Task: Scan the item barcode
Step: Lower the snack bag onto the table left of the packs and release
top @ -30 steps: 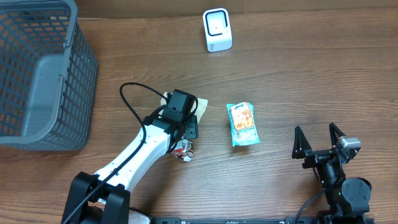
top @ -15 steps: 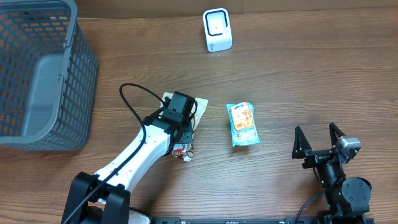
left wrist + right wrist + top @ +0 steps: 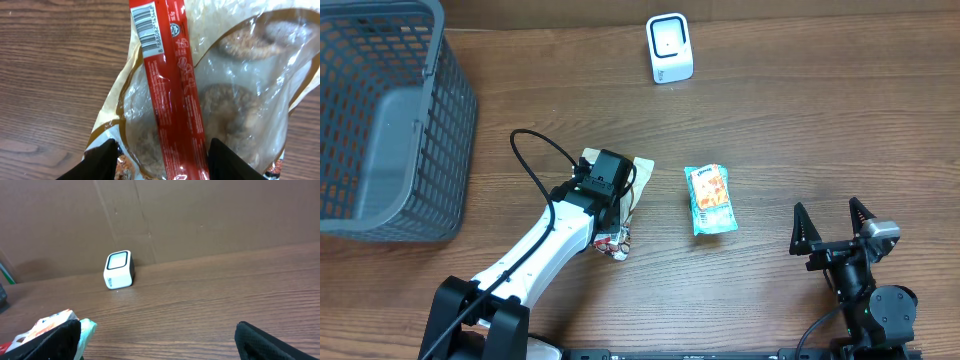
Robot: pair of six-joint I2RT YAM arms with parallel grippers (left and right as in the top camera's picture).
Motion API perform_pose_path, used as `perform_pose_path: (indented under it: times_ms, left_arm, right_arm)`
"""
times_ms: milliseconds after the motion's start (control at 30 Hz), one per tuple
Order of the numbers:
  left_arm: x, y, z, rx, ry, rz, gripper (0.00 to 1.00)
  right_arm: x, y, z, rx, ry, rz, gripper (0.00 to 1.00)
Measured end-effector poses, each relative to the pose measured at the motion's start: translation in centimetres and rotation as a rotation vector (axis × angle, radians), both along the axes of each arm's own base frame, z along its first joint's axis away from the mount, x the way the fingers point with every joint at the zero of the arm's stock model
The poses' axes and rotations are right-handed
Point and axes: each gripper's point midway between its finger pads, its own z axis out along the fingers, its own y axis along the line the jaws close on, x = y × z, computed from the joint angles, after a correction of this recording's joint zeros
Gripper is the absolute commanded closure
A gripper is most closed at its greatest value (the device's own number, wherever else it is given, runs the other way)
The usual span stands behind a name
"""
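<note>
Packet of biscuits (image 3: 225, 100) on surface (image 3: 50, 75), barcode (image 3: 148, 27) up, between left claw (image 3: 162, 160) fingers (image 3: 100, 162); clamped or not, cannot tell. Right claw (image 3: 831, 228) wide apart, holding nothing.

From where I stand, the left arm (image 3: 545, 250), down at seven o'clock, wears a glossy white shell on its long link, with black joints and a boxy black wrist block. A thin black cable (image 3: 514, 148) loops loose off it. The left tool (image 3: 167, 162) has blunt matte-black fingers (image 3: 100, 162). The right arm (image 3: 882, 305), at five o'clock, is all black, carrying a small grey camera block (image 3: 880, 232). The right tool (image 3: 827, 215) has two pointed, wedge-shaped fingers.
</note>
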Motion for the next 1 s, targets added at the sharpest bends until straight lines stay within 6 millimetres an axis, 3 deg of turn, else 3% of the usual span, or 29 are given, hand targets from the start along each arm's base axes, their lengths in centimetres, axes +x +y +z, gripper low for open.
perform_pose_path:
  times_ms: [533,667,833,1000]
  left_arm:
    - [-0.8,-0.3,-0.2,-0.010,0.053,-0.046,0.40]
    - [-0.9,-0.8,0.0,-0.035,0.068,-0.050,0.47]
    - [-2.6,-0.3,0.0,-0.027,0.136,-0.021,0.59]
    - [-2.5,-0.4,-0.1,-0.039,0.127,0.009,0.59]
  right_arm:
    - [0.0,0.0,0.0,0.000,0.000,0.001,0.00]
    - [0.0,0.0,0.0,0.000,0.000,0.000,0.00]
    - [0.0,0.0,0.0,0.000,0.000,0.000,0.00]
    - [0.0,0.0,0.0,0.000,0.000,0.000,0.00]
